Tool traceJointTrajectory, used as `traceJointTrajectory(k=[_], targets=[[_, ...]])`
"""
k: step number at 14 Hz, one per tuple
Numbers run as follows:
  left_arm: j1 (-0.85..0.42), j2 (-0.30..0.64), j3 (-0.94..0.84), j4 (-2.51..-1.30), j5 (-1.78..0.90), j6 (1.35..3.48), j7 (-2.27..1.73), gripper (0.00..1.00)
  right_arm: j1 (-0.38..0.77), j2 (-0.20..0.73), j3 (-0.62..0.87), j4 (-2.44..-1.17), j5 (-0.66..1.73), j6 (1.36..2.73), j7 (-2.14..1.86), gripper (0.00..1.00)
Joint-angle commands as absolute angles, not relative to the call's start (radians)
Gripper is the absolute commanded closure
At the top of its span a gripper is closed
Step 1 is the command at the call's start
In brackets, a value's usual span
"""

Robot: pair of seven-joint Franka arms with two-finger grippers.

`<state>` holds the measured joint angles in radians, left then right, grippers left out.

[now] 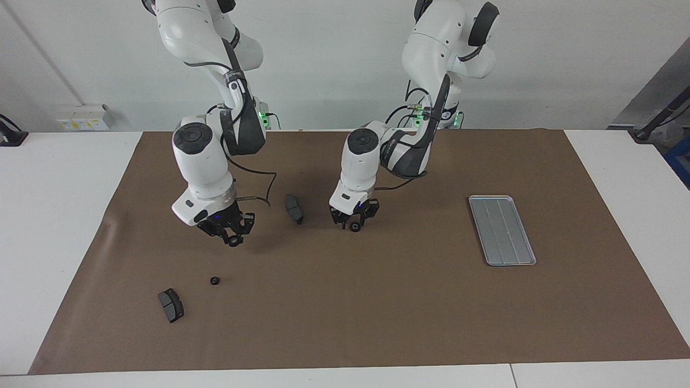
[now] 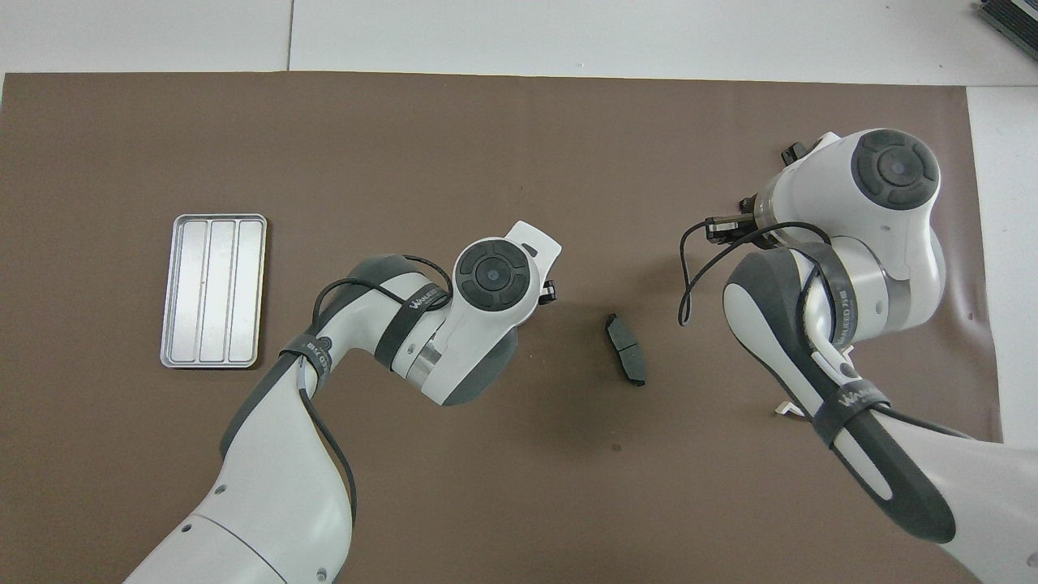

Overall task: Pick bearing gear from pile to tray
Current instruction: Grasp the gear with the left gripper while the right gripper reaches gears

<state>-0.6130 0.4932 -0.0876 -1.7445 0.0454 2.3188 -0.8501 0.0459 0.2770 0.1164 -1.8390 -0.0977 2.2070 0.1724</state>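
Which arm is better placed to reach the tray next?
Left. The left claw hangs over the middle of the mat; the tray lies toward that arm's end, bare mat between. The right claw is over the pile, the left arm in its way.

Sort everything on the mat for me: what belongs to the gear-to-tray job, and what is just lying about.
Job:
tray
loose gear
held gear in the right gripper
small round part, likely a gear, at the left gripper

Lying about:
brake pad between the grippers
brake pad near the loose gear
white bracket, mostly hidden under the right arm
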Motion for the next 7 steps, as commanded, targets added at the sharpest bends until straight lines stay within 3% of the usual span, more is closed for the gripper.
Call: traceJointTrajectory(k=[1,7], targets=[[-0.626,0.448,-0.074,-1.822,0.064,2.378,-0.873,0.41,0.041,0.268,0.127,-1.841,-0.080,2.197,0.202,1.00],[-0.621,0.443,-0.074,-1.833,0.064,2.395,-0.871,0.45,0.054,0.268,0.127,-1.841,-0.020,2.200,0.233,1.00]])
